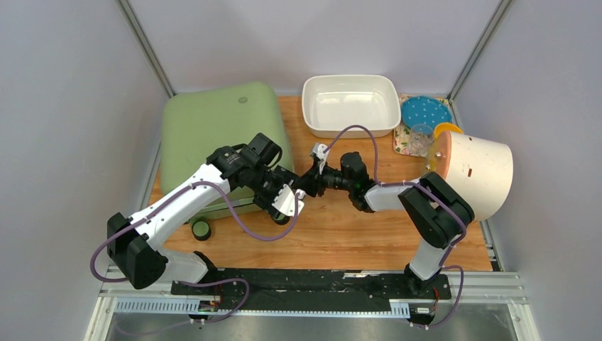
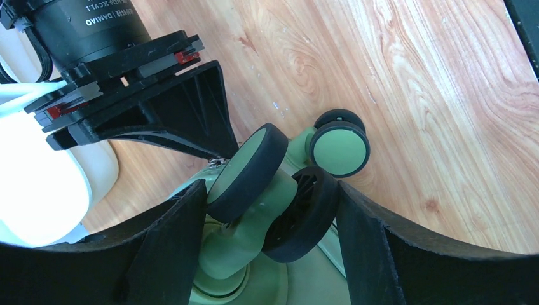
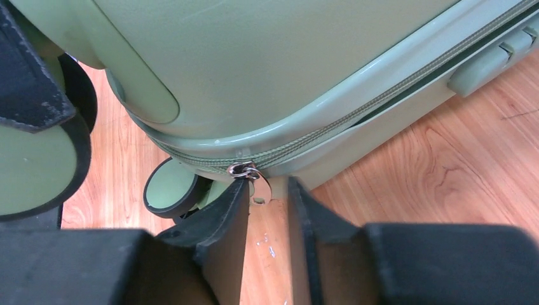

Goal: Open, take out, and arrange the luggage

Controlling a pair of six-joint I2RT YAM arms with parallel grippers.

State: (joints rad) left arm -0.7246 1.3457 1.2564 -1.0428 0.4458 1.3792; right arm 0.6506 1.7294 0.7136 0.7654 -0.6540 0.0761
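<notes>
At the right gripper (image 3: 268,185): jaws parted by a narrow gap, clamped on nothing. Left black fingertip (image 3: 236,194) touching the small silver zipper pull (image 3: 246,171), with the pull's tab hanging into the gap. Pull seated on the sage-green zipper (image 3: 381,101) at a rounded lower corner of the large sage-green hard-shell luggage (image 3: 286,63). Right of the pull, a thin dark slit between the two shells. Beneath that corner, a green-faced black-tyred wheel (image 3: 168,187) on the pale wooden table (image 3: 413,171).

At the left gripper (image 2: 272,187): jaws spread wide, astride a twin black-and-green caster (image 2: 254,168) on a luggage corner. Inner finger edges just beside the tyres; actual contact not determinable. Second caster (image 2: 340,149) just beyond the fingertips, over bare tabletop.

From above: both grippers meeting at the front right corner of the luggage, which lies flat on its broad side at the left rear of the table. Near its front edge, a small round black-and-green part (image 1: 201,229) on the wood. Behind the grippers and just right of the luggage, a white rectangular tub (image 1: 351,106). At the right edge, a cream cylinder with an orange end (image 1: 479,170) on its side. Between tub and cylinder, a blue dotted disc (image 1: 426,111)
</notes>
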